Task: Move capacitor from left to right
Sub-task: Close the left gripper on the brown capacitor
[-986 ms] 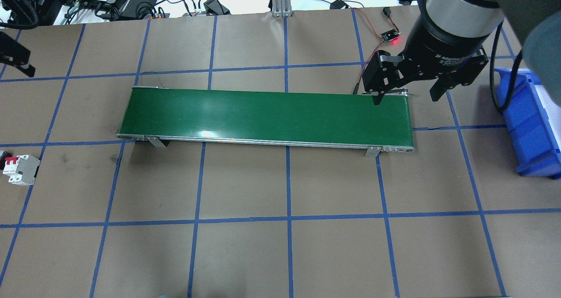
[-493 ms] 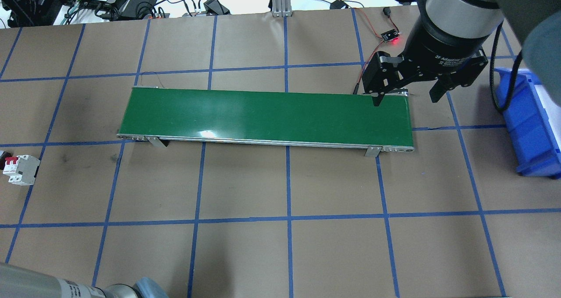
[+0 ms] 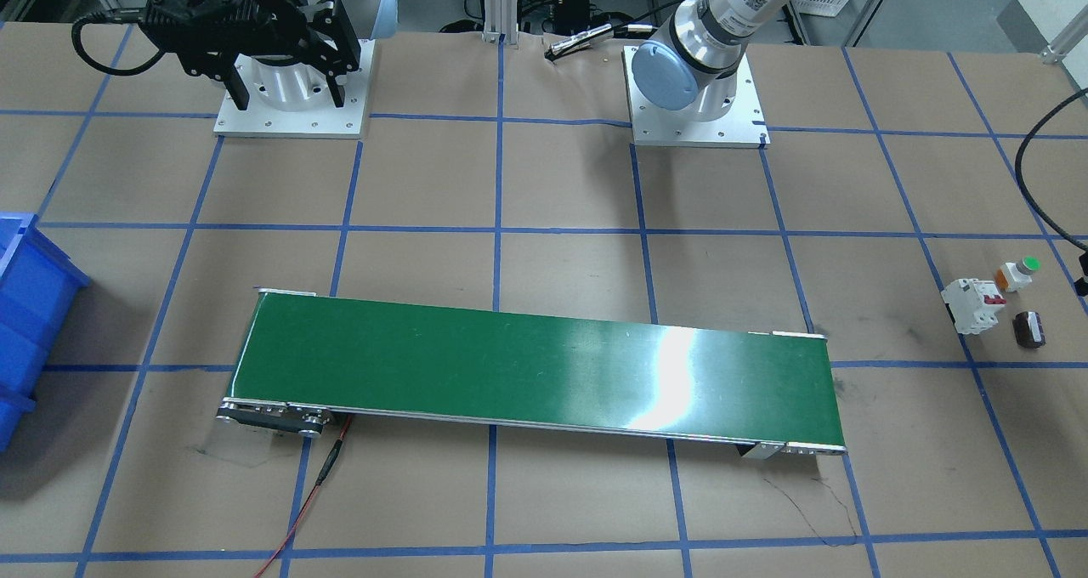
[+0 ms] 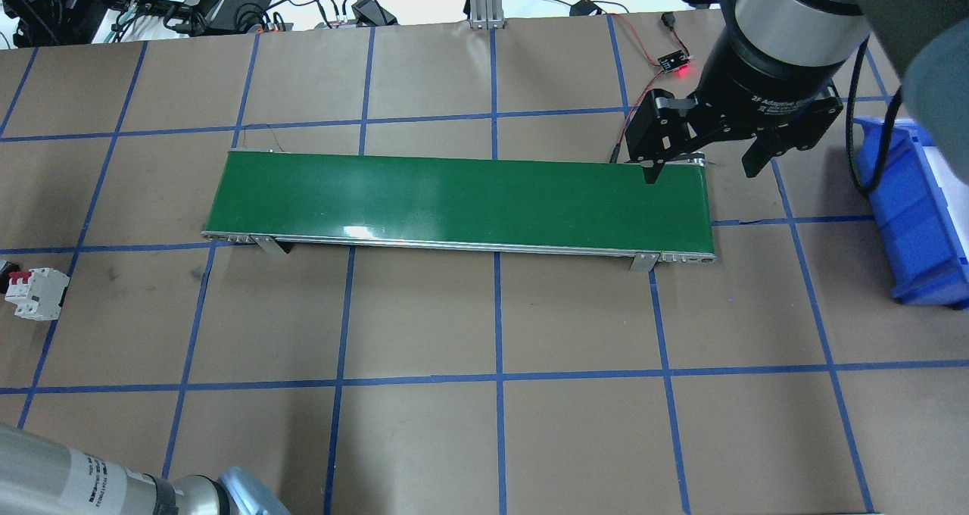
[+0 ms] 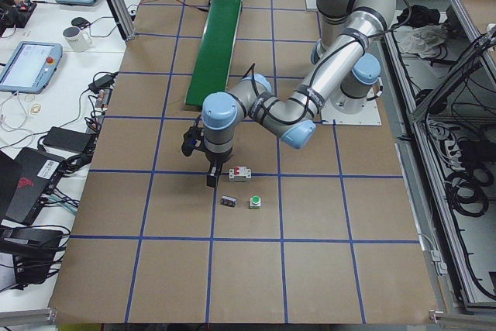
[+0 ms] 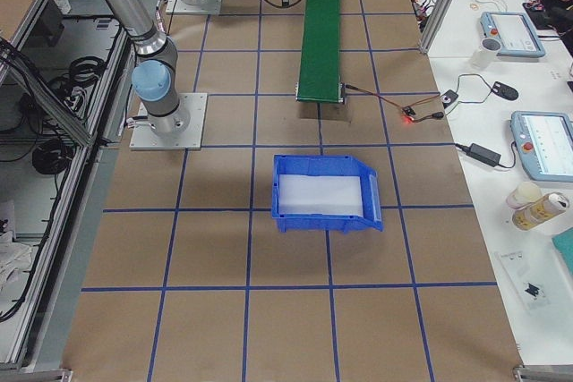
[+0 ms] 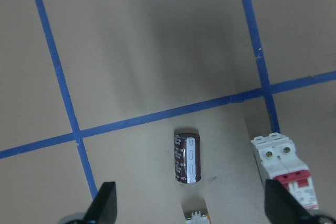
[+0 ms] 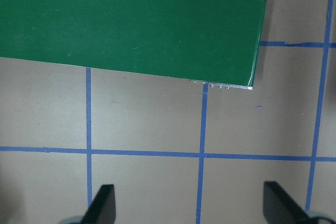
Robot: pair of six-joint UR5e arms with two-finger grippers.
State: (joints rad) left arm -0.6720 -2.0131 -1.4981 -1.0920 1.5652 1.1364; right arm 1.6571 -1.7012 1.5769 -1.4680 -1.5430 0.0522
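The capacitor (image 7: 187,158), a small dark cylinder with pale stripes, lies on its side on the brown table at the robot's far left. It also shows in the front-facing view (image 3: 1028,329) and the left view (image 5: 229,201). My left gripper (image 7: 191,207) is open and empty, hovering above the capacitor, which sits between its spread fingers in the wrist view. My right gripper (image 4: 702,170) is open and empty above bare table on my side of the green conveyor belt (image 4: 462,201), near its right end.
A white breaker with red switches (image 7: 283,169) lies right beside the capacitor. A button part with a green cap (image 3: 1018,272) lies close by. A blue bin (image 4: 920,212) stands at the table's right end. My left arm's elbow (image 4: 113,488) is at the near-left corner.
My left gripper has left the overhead view's left edge, and the left arm's elbow has come in at the bottom left. The right arm has not moved.
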